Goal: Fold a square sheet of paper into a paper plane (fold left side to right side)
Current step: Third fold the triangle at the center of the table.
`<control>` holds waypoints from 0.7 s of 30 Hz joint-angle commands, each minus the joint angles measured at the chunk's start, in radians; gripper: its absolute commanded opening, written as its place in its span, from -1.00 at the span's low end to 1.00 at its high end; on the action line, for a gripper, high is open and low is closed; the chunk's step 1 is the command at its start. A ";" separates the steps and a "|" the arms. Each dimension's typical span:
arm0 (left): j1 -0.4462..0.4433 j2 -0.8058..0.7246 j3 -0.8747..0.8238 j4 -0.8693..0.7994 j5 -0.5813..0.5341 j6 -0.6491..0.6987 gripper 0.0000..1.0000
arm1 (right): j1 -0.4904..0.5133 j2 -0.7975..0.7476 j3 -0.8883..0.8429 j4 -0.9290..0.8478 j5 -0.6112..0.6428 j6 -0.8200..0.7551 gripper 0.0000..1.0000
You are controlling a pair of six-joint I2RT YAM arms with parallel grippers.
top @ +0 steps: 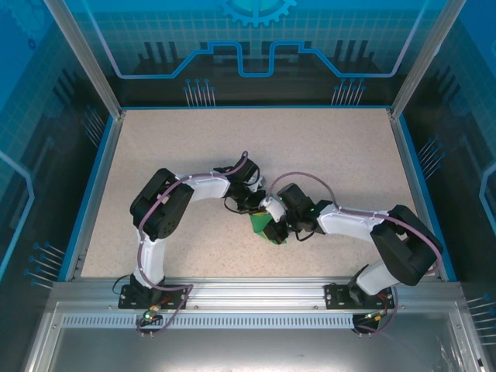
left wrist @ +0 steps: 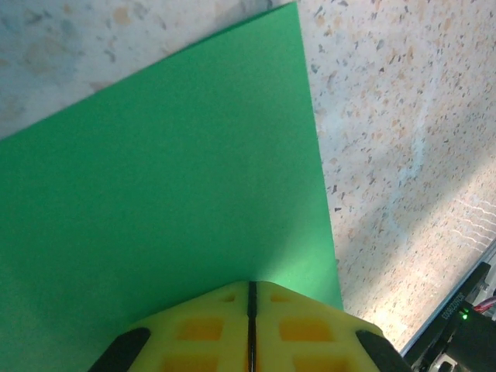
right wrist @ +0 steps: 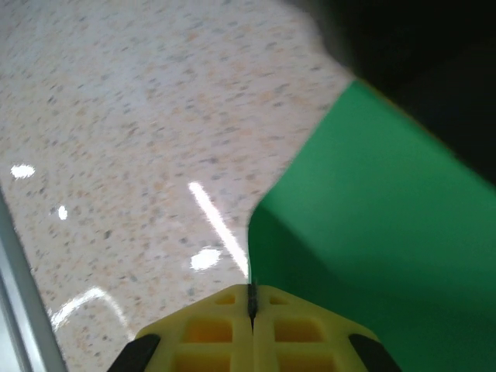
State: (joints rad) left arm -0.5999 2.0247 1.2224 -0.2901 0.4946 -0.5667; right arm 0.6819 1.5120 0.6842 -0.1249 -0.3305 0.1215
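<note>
Both shut: right fingers (right wrist: 209, 329) pinching the square sheet of paper (right wrist: 387, 232) by its edge, left fingers (left wrist: 201, 329) closed above it. Light, limp; best taken at edges.

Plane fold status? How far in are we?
Early. Done: left fingers and right fingers are both shut on the green sheet. In hand: the sheet looks bowed up off the table by the right fingers. To do: no crease or dart shape visible, so nearly everything.

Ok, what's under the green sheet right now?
The speckled table runs up to the edges of the green sheet, so it likely continues beneath; the covered part can't be seen.
</note>
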 commanded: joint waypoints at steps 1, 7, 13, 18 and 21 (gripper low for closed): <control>-0.013 0.035 0.009 -0.034 0.011 0.033 -0.83 | -0.074 0.046 0.040 -0.027 -0.038 0.051 -0.99; -0.018 0.035 0.005 -0.025 0.013 0.030 -0.85 | -0.105 0.099 0.072 -0.049 -0.013 0.073 -0.99; -0.019 0.035 0.005 -0.024 0.012 0.029 -0.85 | -0.126 0.118 0.080 -0.051 0.008 0.086 -0.99; -0.018 0.035 0.005 -0.021 0.012 0.028 -0.85 | -0.134 0.125 0.080 -0.058 0.008 0.087 -0.99; -0.018 0.036 0.003 -0.020 0.012 0.028 -0.85 | -0.137 0.124 0.075 -0.053 0.017 0.094 -0.99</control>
State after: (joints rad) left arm -0.6052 2.0285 1.2224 -0.2794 0.5049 -0.5652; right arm 0.5617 1.6234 0.7429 -0.1593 -0.3214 0.1989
